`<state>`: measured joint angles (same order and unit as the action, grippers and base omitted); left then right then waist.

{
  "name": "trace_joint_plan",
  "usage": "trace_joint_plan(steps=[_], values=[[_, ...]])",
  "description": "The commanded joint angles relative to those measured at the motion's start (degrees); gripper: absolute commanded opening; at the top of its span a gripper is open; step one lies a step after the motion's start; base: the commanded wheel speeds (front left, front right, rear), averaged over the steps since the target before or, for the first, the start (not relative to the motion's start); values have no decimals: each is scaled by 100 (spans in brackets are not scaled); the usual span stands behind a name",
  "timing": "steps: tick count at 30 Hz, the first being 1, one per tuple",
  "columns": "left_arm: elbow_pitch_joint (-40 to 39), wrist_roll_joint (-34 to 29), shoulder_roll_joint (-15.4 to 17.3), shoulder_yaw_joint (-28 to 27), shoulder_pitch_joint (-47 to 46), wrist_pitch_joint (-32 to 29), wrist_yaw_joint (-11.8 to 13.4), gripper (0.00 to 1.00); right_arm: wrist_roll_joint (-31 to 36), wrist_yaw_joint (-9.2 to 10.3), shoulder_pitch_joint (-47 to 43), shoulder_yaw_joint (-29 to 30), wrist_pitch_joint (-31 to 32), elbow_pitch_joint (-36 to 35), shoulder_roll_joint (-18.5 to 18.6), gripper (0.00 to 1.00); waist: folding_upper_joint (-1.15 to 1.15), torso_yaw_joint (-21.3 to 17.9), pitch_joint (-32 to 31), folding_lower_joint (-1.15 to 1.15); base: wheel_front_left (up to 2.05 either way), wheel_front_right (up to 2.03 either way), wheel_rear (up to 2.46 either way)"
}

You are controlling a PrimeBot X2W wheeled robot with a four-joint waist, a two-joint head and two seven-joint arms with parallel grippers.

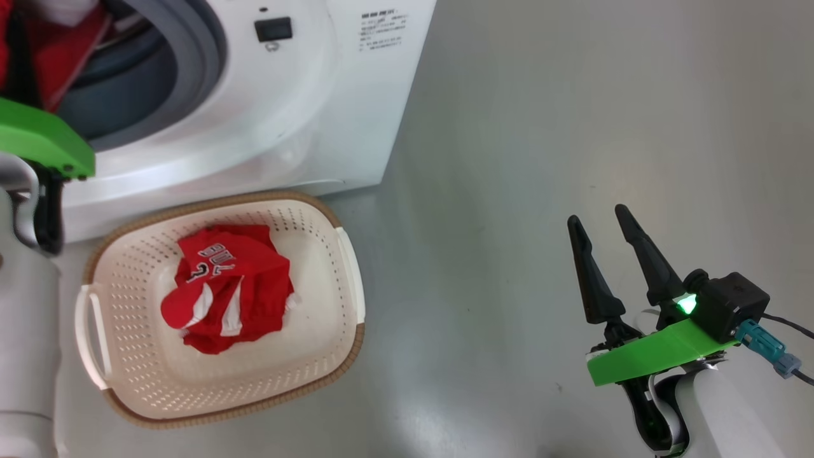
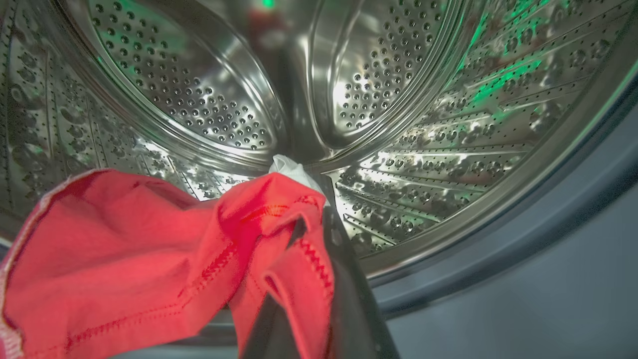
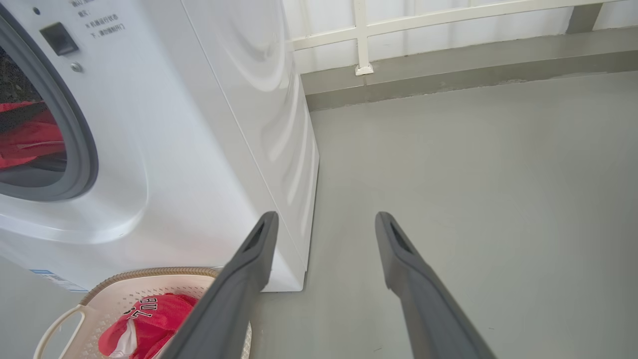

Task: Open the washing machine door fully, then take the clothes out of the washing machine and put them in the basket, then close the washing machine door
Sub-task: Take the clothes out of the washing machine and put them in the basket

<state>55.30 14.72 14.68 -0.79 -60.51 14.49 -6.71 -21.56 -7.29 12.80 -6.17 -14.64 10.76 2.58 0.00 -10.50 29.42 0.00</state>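
— Red cloth is what your left fingers have: they are pinched together on a bunched fold of the clothes, just inside the mouth of the washer.

— How does that piece look?

— Bright red, soft and creased. A zigzag-stitched hem runs up to your fingers, and a straight seam of red thread crosses the wide flap on the left of that wrist view. A small white tip pokes up behind the fold. Behind it all you have the steel drum, shiny and dotted with rows of holes, with green light glinting on its wall.

— And the rest of the load?

— Your head view gives a red jersey with white panels and white lettering, crumpled in the middle of the basket. That basket is cream with a brown woven-look rim and stands on the grey floor, right in front of the washer. More red cloth shows in the washer's opening, at the top left of that view.

— My right side?

— Your right fingers are spread wide with nothing between them. They hang over the floor, well apart from the basket, off to its right.
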Motion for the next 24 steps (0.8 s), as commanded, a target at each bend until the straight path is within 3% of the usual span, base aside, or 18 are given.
trace_joint_plan(steps=[1, 13, 24], values=[[-201, 19, 241, -130, 124, 51, -50, 0, 24, -20, -144, -97, -36, -102, 30, 100, 0, 68, -147, 0, 0, 0, 0], [-1472, -55, -195, -499, 1180, 51, -73, 0, 164, -20, -398, 36, -36, 15, 30, 100, 0, 317, -743, 0, 0, 0, 0], [-2638, 70, -439, -500, 2016, 51, -77, 0, 251, -20, -581, 166, -36, 49, 30, 100, 0, 563, -1042, 0, 0, 0, 0]])
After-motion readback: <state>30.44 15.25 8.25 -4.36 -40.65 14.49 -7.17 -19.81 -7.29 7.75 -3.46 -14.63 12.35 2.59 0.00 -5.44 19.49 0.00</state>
